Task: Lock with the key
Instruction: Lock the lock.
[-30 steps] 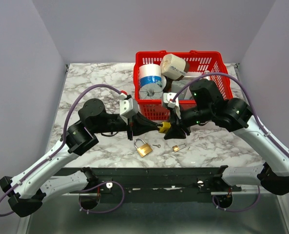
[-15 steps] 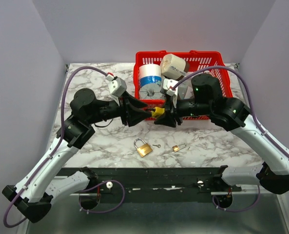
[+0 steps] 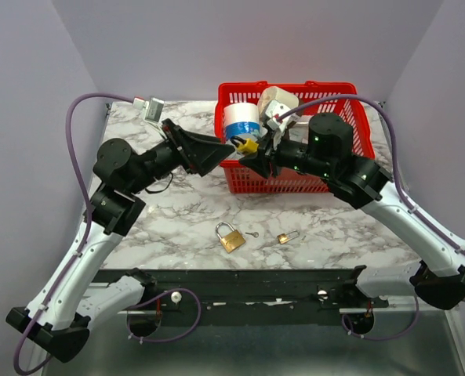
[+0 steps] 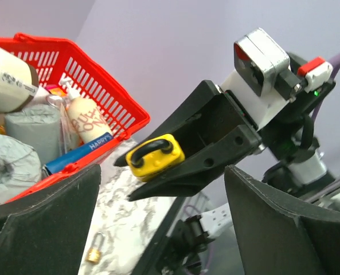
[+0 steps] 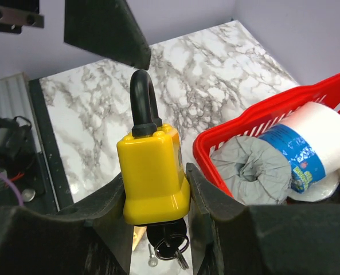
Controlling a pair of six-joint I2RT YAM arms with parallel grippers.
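A yellow padlock with a black shackle is clamped by its body in my right gripper, which is shut on it. Its shackle points toward my left arm, and both ends sit in the body. A black-headed key with a ring sticks out of the lock's underside. In the top view the yellow padlock hangs in the air at the basket's front left corner, held by the right gripper. My left gripper faces it, wide open and empty, just short of the shackle. The left wrist view shows the padlock ahead of the spread fingers.
A red basket with paper rolls and bottles stands at the back, right beneath the right gripper. On the marble top near the front lie a brass padlock, a small loose key and a smaller brass padlock.
Both arms rose and moved back toward the basket. The left gripper, shut at the padlock a second ago, has opened wide and drawn back to the left.
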